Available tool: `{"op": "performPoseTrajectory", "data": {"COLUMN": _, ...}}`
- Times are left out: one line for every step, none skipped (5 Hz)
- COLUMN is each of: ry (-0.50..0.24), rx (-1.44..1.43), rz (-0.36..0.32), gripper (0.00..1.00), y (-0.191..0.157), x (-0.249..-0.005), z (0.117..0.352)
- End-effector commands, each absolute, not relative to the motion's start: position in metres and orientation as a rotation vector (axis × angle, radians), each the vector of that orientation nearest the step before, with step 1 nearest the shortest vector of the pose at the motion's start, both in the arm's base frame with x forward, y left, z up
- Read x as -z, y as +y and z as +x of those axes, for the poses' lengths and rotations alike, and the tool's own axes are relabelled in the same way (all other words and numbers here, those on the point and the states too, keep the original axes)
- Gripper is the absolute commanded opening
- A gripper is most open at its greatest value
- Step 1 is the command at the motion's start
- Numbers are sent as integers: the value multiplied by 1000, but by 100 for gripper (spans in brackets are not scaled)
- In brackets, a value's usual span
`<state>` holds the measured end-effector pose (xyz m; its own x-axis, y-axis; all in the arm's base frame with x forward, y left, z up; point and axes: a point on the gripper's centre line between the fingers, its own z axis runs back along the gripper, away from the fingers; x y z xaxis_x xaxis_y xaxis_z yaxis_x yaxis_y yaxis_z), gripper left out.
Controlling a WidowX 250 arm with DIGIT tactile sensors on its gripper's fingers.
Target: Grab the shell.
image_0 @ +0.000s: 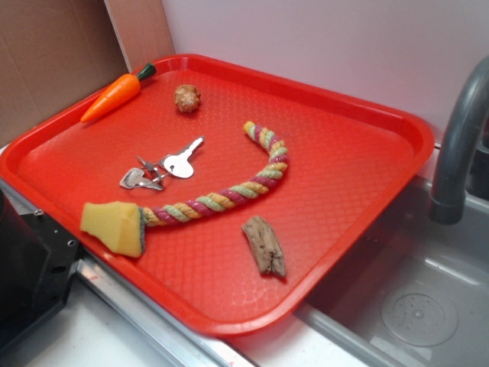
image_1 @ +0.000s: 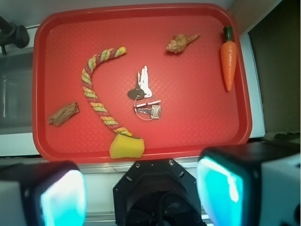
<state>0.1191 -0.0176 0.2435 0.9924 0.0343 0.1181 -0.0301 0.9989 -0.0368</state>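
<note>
The shell (image_0: 187, 98) is a small tan, knobbly piece lying in the far left part of the red tray (image_0: 359, 153), just right of the carrot. From the wrist view the shell (image_1: 181, 43) shows a pointed tip and rests in the upper right of the tray (image_1: 51, 141). My gripper (image_1: 141, 197) hangs high over the black robot base (image_1: 157, 193), outside the tray's near rim and far from the shell. Its teal-padded fingers (image_1: 63, 200) stand wide apart with nothing between them. The exterior view does not show the gripper.
An orange carrot (image_0: 114, 95) lies at the tray's far left corner. Keys (image_0: 164, 170), a coloured rope (image_0: 241, 187), a yellow sponge wedge (image_0: 113, 226) and a brown wood piece (image_0: 265, 245) fill the middle. A grey tap (image_0: 458, 145) and sink (image_0: 412, 306) stand right.
</note>
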Motion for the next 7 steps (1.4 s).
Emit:
{"op": "performPoseTrajectory", "data": {"ry": -119, "rx": -32, "rz": -35, "gripper": 100, "y": -18, "x": -244, "z": 119}}
{"op": "performPoseTrajectory", "data": {"ry": -154, "rx": -140, "rz": -36, "gripper": 100, "y": 3, "x": -215, "z": 163}}
{"op": "performPoseTrajectory", "data": {"ry": -217, "rx": -265, "rz": -92, "gripper": 100, "y": 18, "x": -190, "z": 197}}
{"op": "performPoseTrajectory", "data": {"ry": -279, "rx": -473, "rz": -84, "gripper": 100, "y": 34, "x": -171, "z": 216}}
{"op": "performPoseTrajectory", "data": {"ry": -279, "rx": -473, "rz": -84, "gripper": 100, "y": 34, "x": -171, "z": 216}}
{"op": "performPoseTrajectory", "data": {"ry": -279, "rx": -473, "rz": -84, "gripper": 100, "y": 34, "x": -171, "z": 216}}
{"op": "performPoseTrajectory", "data": {"ry": -279, "rx": -473, "rz": -84, "gripper": 100, "y": 34, "x": -171, "z": 216}}
